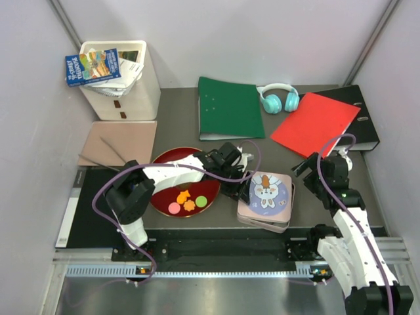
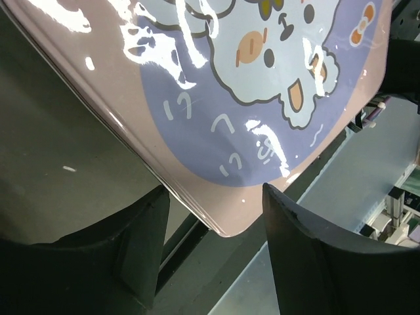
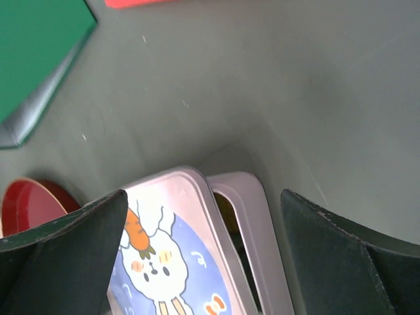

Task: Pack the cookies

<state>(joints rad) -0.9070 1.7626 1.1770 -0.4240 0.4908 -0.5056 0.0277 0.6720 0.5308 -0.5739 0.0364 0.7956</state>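
Several cookies lie on a red plate [image 1: 164, 164]: a pink round [image 1: 174, 208], two orange ones [image 1: 186, 200] and a green round [image 1: 201, 201]. Right of the plate stands a pink tin [image 1: 261, 221] with its bunny lid [image 1: 268, 190] lying askew on top. In the right wrist view the lid [image 3: 170, 256] leaves a dark slot along the tin's rim [image 3: 252, 210]. My left gripper [image 1: 240, 182] is at the lid's left edge. Its jaws [image 2: 213, 197] stand apart, with a lid corner [image 2: 230, 223] between them, untouched. My right gripper [image 1: 307, 169] [image 3: 202, 197] hovers open over the tin's far right corner.
At the back lie a green folder [image 1: 230, 108], teal headphones [image 1: 279, 97], a red folder [image 1: 315, 121] and a black binder [image 1: 364, 115]. A white bin [image 1: 125, 85] with booklets stands back left, a beige mat [image 1: 121, 141] in front of it, a black board [image 1: 82, 210] at the left.
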